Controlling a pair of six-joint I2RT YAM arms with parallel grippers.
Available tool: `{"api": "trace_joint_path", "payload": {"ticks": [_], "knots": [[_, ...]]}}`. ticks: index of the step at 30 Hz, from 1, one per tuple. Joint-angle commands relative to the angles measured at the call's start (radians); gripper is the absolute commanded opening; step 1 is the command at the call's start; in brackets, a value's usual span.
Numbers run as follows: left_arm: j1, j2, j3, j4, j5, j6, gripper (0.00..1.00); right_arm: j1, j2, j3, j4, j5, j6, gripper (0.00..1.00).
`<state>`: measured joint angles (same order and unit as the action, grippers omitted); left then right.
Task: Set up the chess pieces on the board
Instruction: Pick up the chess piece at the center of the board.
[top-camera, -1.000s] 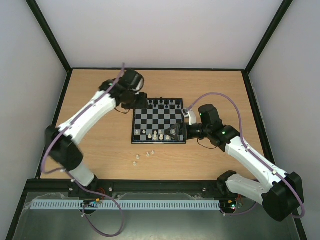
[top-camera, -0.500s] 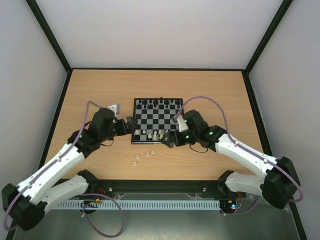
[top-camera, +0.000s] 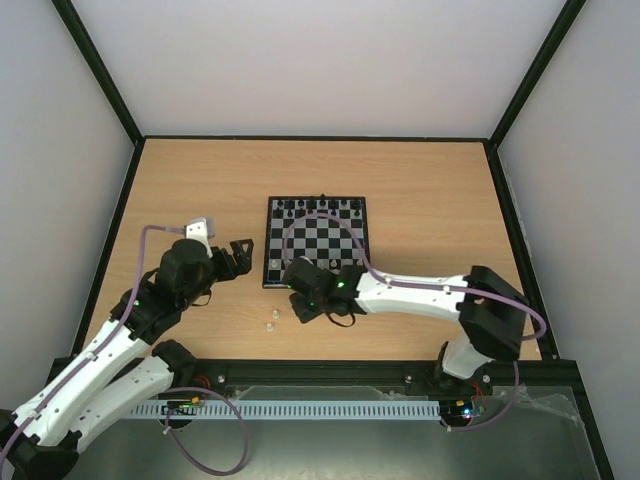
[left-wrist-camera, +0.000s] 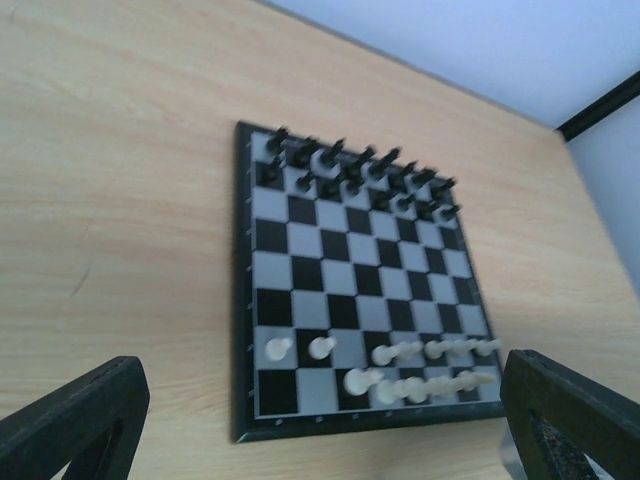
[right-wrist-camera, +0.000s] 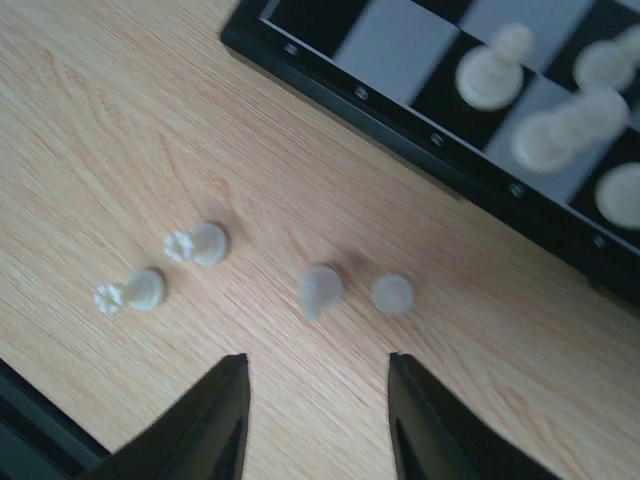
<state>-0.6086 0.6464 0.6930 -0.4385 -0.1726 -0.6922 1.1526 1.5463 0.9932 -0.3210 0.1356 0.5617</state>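
- Right wrist view: the right end effector (right-wrist-camera: 315, 365) hangs spread over four loose chess pieces (right-wrist-camera: 320, 290) lying on the worktop (right-wrist-camera: 120, 130), just beside the board (right-wrist-camera: 400, 117).
- My pick is the middle piece, nearest the gap's centreline. Centre on it, descend, and close gently so it cannot squirt sideways.
- The left end effector (left-wrist-camera: 322, 372) is spread wide and empty, facing the board.
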Motion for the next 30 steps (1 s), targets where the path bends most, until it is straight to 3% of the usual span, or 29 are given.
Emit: {"api": "trace_joint_path", "payload": {"ticks": [1,10,30], "knots": [[-0.002,-0.017,-0.053,-0.001,-0.054,0.000,0.99,0.033,0.091,0.120,-0.085,0.105,0.008,0.35],[-0.001,-0.025,-0.062,0.019,-0.049,0.011,0.99,0.033,0.204,0.221,-0.142,0.122,0.003,0.30],[0.000,-0.029,-0.066,0.024,-0.046,0.014,0.99,0.033,0.277,0.205,-0.112,0.049,-0.001,0.23]]}}
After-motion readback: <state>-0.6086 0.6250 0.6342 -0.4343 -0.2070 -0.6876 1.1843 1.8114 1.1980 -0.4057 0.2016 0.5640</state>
